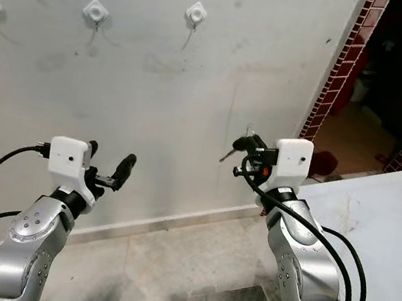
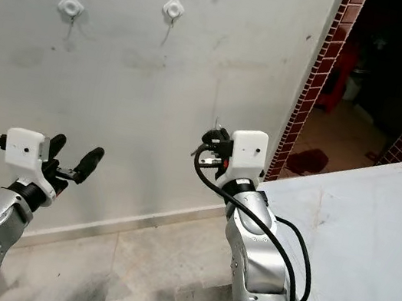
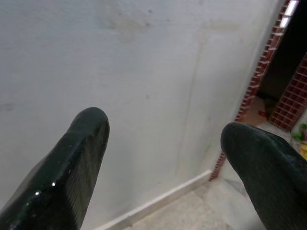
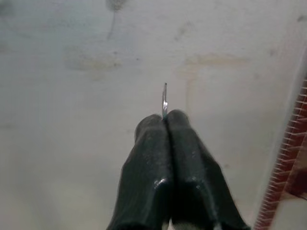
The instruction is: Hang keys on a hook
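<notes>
Right gripper (image 4: 164, 125) glossy black fingers pressed together on thin metal ring, probably the keys (image 4: 164, 99), left gripper (image 3: 163, 143) spread wide and empty, square white hooks (image 1: 196, 14) on scuffed grey wall (image 1: 195, 95)

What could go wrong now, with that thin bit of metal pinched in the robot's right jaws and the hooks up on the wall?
The right gripper pinches only the edge of the key ring, so it might slip or twist on contact. The nearest hook sits well above and to the left, so a small aiming error could scrape the ring on the wall. The left gripper is open and empty, poorly placed to catch dropped keys.
</notes>
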{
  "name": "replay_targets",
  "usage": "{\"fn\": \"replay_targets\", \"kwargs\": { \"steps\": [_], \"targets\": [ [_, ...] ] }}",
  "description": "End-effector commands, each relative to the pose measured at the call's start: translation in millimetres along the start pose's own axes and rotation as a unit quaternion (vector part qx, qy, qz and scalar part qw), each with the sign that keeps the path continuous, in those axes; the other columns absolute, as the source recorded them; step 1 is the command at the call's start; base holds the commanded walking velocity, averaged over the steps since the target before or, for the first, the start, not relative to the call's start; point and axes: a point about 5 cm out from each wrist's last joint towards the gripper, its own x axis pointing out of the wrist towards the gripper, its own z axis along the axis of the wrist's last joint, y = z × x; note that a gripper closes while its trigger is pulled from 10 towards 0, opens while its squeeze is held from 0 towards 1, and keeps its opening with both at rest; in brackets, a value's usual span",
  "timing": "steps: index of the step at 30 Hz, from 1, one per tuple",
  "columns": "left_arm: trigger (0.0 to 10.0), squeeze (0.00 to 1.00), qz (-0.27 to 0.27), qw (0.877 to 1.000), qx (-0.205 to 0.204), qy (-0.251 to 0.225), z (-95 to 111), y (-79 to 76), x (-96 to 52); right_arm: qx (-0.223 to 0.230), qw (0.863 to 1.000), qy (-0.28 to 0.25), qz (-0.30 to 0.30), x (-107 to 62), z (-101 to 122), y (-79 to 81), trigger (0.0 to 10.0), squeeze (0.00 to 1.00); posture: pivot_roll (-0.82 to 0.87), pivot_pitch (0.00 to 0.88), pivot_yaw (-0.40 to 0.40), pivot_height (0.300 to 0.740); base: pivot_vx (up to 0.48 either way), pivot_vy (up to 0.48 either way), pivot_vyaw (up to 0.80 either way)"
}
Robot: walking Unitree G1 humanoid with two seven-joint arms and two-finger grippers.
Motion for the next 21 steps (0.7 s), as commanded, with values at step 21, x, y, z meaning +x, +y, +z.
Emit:
{"fn": "replay_targets", "kwargs": {
  "steps": [21],
  "targets": [
    [10.0, 0.00, 0.021, 1.000, 0.017, -0.009, 5.0, 8.3, -2.3, 0.001, 0.999, -0.023, 0.024, 7.5, 9.1, 14.3, 10.0, 0.00, 0.07, 0.000, 0.027, 0.740, 0.251, 0.077, 0.00]
  ]
}}
